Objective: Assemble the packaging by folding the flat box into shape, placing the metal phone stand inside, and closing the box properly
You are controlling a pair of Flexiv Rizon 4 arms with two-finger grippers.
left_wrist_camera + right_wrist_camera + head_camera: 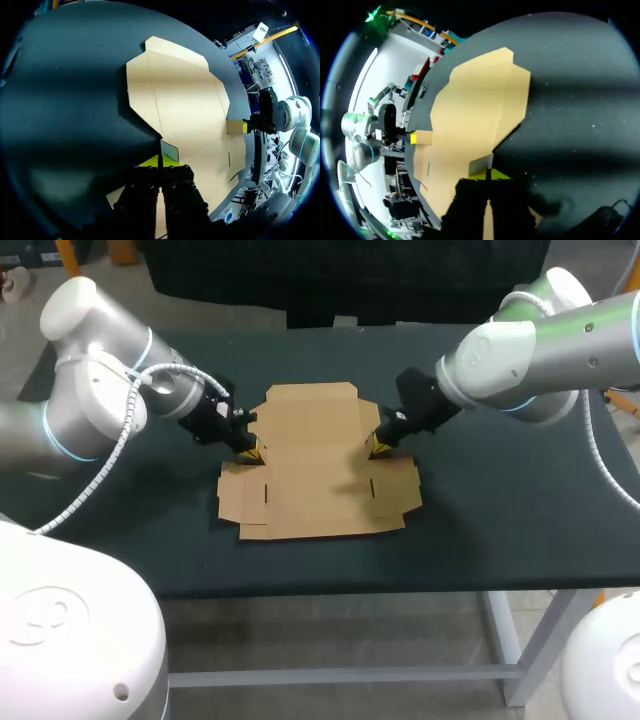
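Clamped thin on opposite side tabs of the flat box [315, 480]: left gripper [251, 453] at its left edge, right gripper [377, 448] at its right (long axis front-to-back).

Dark table [500, 520] (matte top).

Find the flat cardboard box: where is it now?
In the head view the flat box lies at the middle of the dark table, between the left gripper at its left edge and the right gripper at its right edge.
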